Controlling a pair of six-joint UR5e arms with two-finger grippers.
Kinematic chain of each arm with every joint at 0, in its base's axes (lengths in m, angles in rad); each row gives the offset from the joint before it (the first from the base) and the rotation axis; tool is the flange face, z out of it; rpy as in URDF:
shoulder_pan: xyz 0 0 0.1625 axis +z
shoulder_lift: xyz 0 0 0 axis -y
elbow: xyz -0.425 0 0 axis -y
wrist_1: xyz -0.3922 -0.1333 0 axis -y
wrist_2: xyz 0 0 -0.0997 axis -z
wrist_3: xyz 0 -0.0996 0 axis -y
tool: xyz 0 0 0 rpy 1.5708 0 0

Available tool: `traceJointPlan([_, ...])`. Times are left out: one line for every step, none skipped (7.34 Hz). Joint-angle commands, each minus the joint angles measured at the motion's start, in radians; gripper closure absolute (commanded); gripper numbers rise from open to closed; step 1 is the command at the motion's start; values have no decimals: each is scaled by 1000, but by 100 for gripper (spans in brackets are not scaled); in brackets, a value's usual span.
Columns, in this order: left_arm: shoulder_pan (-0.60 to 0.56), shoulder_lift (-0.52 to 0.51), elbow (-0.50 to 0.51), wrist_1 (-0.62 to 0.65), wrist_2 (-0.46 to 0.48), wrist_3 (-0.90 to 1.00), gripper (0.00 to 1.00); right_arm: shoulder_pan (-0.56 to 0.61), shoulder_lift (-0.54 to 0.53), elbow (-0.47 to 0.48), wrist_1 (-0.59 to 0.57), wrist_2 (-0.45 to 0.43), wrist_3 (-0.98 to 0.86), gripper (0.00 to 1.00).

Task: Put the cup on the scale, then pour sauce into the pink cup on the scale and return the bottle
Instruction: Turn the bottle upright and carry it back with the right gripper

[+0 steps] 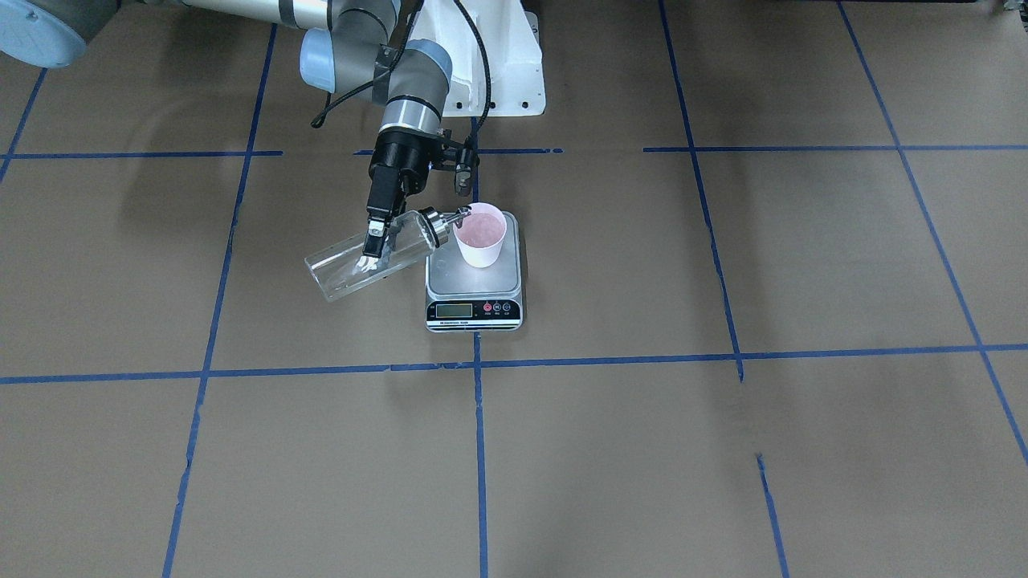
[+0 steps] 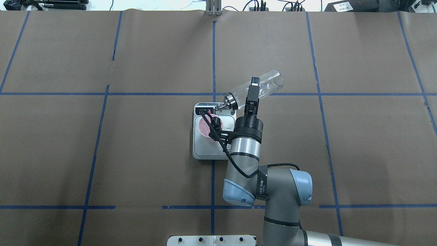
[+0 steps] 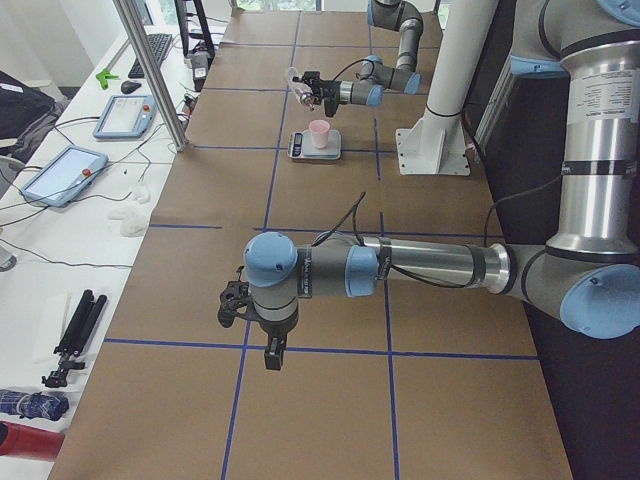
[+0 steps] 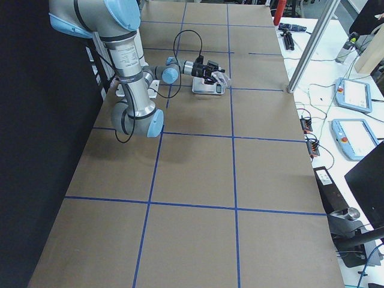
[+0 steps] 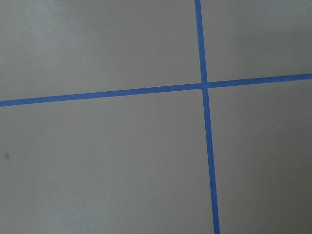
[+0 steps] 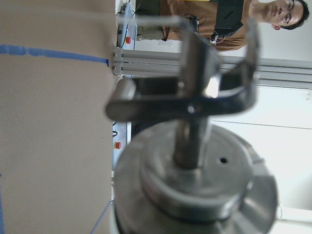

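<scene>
My right gripper (image 1: 371, 255) is shut on the clear glass bottle (image 1: 333, 273) and holds it tilted, base up. Its silver pourer cap (image 1: 434, 225) has the spout at the rim of the pale pink cup (image 1: 480, 235). The cup stands upright on the silver scale (image 1: 450, 277). From overhead the bottle (image 2: 271, 81) sits in the right gripper (image 2: 252, 91), and the wrist partly hides the cup (image 2: 204, 128) on the scale (image 2: 199, 150). The cap (image 6: 195, 185) fills the right wrist view. My left gripper (image 3: 270, 345) hangs over bare table far away; I cannot tell if it is open.
The table is brown paper with a grid of blue tape lines (image 1: 478, 449). The robot's white base (image 1: 498, 72) stands behind the scale. Tablets (image 3: 60, 172) and an aluminium post (image 3: 150, 70) stand beyond the table's far edge.
</scene>
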Motion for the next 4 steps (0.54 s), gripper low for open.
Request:
traceJointPlan([0, 0, -2, 0, 0, 0, 0, 6, -16, 18, 129, 88, 0, 100])
traceJointPlan([0, -3, -2, 0, 0, 0, 0, 6, -41, 59, 187, 129, 0, 100])
traceJointPlan([0, -5, -2, 0, 0, 0, 0, 9, -52, 88, 225, 150, 8, 100])
traceJointPlan([0, -6, -2, 0, 0, 0, 0, 11, -59, 113, 232, 200, 87, 100])
